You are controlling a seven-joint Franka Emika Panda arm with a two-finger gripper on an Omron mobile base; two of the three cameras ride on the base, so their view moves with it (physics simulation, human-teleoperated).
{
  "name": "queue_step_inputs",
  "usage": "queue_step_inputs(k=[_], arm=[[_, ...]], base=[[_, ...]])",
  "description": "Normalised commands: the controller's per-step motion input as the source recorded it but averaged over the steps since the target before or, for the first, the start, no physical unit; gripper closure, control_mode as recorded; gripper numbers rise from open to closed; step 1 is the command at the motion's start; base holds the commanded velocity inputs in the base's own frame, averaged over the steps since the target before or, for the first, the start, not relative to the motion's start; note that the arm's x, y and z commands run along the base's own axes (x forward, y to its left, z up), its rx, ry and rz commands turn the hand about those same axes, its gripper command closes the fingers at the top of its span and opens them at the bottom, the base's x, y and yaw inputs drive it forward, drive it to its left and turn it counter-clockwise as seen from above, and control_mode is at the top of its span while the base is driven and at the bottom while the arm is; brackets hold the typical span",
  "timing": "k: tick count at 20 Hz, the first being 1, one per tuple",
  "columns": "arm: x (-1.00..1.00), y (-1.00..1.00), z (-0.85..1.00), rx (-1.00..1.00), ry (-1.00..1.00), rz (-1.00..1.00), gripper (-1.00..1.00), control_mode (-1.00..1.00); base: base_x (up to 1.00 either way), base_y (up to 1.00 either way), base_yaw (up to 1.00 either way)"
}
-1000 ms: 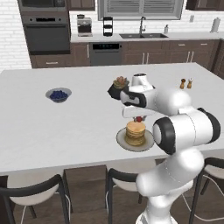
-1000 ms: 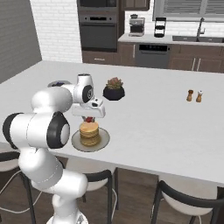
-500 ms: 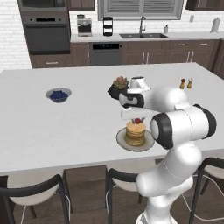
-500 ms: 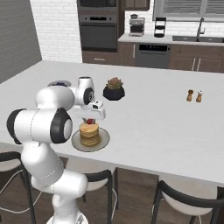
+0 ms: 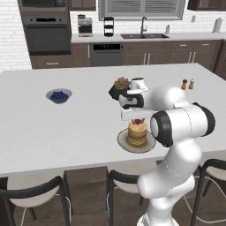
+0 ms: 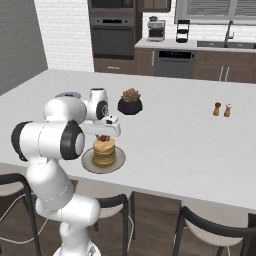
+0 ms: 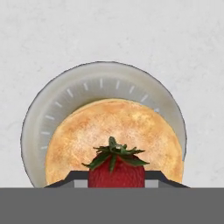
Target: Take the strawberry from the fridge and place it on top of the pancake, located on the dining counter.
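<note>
The gripper clamps the strawberry directly above the pancake stack. The grey plate sits on the white dining counter, near a potted plant.

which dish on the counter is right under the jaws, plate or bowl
The grey plate holding the pancake; the bowl of blueberries sits far off to the side.

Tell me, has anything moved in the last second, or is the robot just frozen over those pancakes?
Hardly anything. The pincer stays shut on the strawberry, just above the pancake; the arm's elbow has shifted slightly, but the berry has barely moved and has not been let go. The plate, blueberry bowl, plant pot and shakers are where they were.
</note>
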Motion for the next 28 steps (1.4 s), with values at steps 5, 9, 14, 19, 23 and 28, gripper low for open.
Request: queue_step_inputs(k=[5,9,14,19,23,28], arm=[[-0.17,0.01,-0.14,0.0,-0.02,0.0,1.0,-1.0],[-0.3,0.0,-0.17,0.0,-0.03,0.0,1.0,-1.0],[-0.16,0.0,-0.17,0.0,-0.03,0.0,-1.0,-1.0],[-0.13,0.0,-0.06,0.0,-0.07,0.0,-1.0,-1.0],[-0.07,0.0,0.0,0.0,-0.06,0.0,-1.0,-1.0],[-0.2,0.0,0.2,0.0,-0.08,0.0,-1.0,-1.0]], base=[[0.0,0.0,0.0],[0.0,0.0,0.0],[0.0,0.0,0.0],[0.0,0.0,0.0],[0.0,0.0,0.0],[0.0,0.0,0.0]])
